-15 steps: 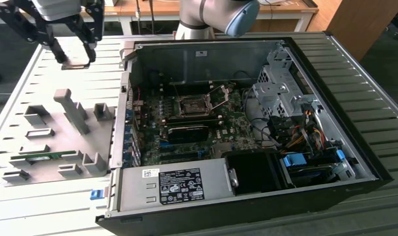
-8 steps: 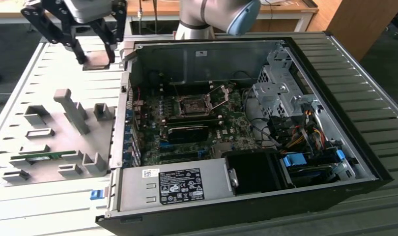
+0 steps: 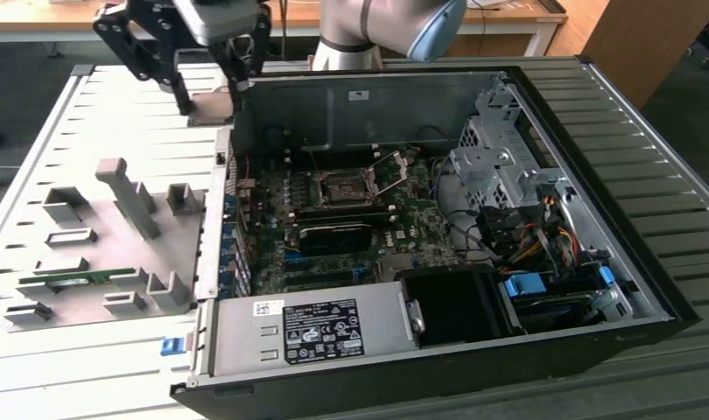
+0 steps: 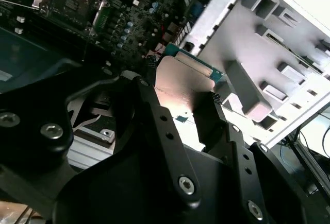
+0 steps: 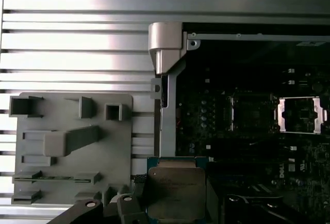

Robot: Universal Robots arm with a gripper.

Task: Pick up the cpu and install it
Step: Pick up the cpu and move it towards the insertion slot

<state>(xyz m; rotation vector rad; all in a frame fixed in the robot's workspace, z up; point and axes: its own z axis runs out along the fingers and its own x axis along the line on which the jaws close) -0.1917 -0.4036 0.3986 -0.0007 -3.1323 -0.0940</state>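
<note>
The cpu point(image 3: 212, 107), a flat square chip with a silver-grey top and a green edge, hangs in the air over the far left corner of the open computer case point(image 3: 635, 262). My gripper point(image 3: 214, 94) is shut on it, one black finger on each side. In the second wrist view the cpu point(image 4: 183, 80) sits between the fingers point(image 4: 152, 108) of the gripper point(image 4: 183, 103). In the first wrist view the cpu point(image 5: 176, 190) shows from above. The motherboard socket point(image 3: 343, 186) lies open inside the case, its metal frame point(image 5: 301, 115) flipped up, and the cpu is well apart from it.
A grey fixture plate point(image 3: 109, 236) with raised holders lies on the slatted table at the exterior view's left, with a green memory stick point(image 3: 74, 280) in it. Inside the case are a power supply point(image 3: 319, 328), a drive cage point(image 3: 507, 166) and cables point(image 3: 542, 232).
</note>
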